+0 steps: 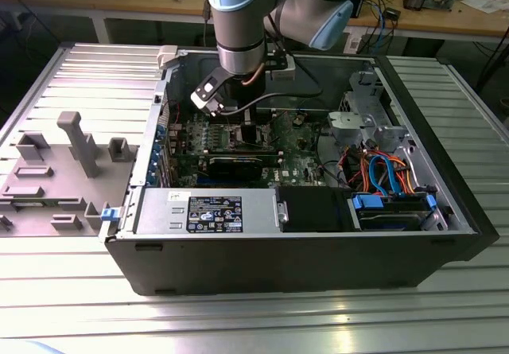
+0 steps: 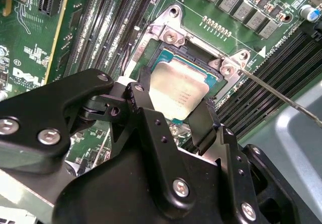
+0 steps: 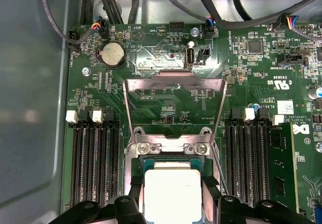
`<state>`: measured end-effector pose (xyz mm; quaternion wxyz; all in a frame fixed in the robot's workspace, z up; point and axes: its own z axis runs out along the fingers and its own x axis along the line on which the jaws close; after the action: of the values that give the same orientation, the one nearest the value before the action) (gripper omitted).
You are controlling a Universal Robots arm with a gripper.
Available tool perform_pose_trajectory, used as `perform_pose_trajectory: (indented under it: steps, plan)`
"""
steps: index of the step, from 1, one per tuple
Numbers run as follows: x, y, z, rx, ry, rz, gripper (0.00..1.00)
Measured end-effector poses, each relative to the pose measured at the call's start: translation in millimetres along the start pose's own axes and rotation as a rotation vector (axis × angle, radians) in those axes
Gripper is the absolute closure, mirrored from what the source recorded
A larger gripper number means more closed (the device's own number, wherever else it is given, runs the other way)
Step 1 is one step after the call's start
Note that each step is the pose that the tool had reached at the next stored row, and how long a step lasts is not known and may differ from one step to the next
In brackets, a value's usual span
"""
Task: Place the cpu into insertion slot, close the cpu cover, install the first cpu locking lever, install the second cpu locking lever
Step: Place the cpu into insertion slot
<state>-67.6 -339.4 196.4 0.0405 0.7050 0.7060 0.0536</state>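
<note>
My gripper [image 1: 248, 134] reaches down into the open computer case onto the motherboard. Both wrist views show its black fingers [image 2: 145, 83] standing on two opposite sides of the cpu [image 2: 178, 85], a square chip with a silver-grey top, and touching its edges. The cpu [image 3: 172, 194] lies level over the insertion slot [image 3: 171, 159], inside the slot's metal rim [image 2: 168, 35]; I cannot tell whether it is fully seated. The cpu cover [image 3: 173, 80], a silver frame with a square window, stands swung open beyond the slot. A thin wire locking lever [image 2: 284, 98] sticks out to one side, unlatched.
Long black memory slots [image 3: 95, 163] run on both sides of the socket. A black expansion card [image 1: 238, 163] lies across the board near the gripper. The power supply [image 1: 207, 211], drive bay with blue and orange cables [image 1: 390, 175] and case walls close in. A grey fixture [image 1: 71, 143] stands outside on the exterior view's left.
</note>
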Motion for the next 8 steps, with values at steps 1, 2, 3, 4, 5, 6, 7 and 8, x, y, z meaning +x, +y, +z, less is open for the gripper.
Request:
perform_pose_trajectory:
  steps: [1, 2, 3, 4, 5, 6, 7, 8]
  plan:
    - [0.0, 0.0, 0.1, -0.0001, 0.0002, 0.000, 0.46]
    - [0.1, 0.0, 0.1, -0.0001, 0.0002, 0.000, 0.46]
    - [0.0, 0.0, 0.1, -0.0001, 0.0001, 0.000, 0.46]
    - [0.1, 0.0, 0.1, -0.0001, 0.0002, 0.000, 0.46]
    - [0.0, 0.0, 0.2, -0.0002, 0.0002, 0.000, 0.46]
    - [0.0, 0.0, 0.2, -0.0001, 0.0003, 0.000, 0.46]
    - [0.1, 0.0, 0.3, -0.0005, 0.0004, 0.000, 0.45]
    - [0.2, 0.1, 0.6, -0.0008, 0.0010, 0.000, 0.45]
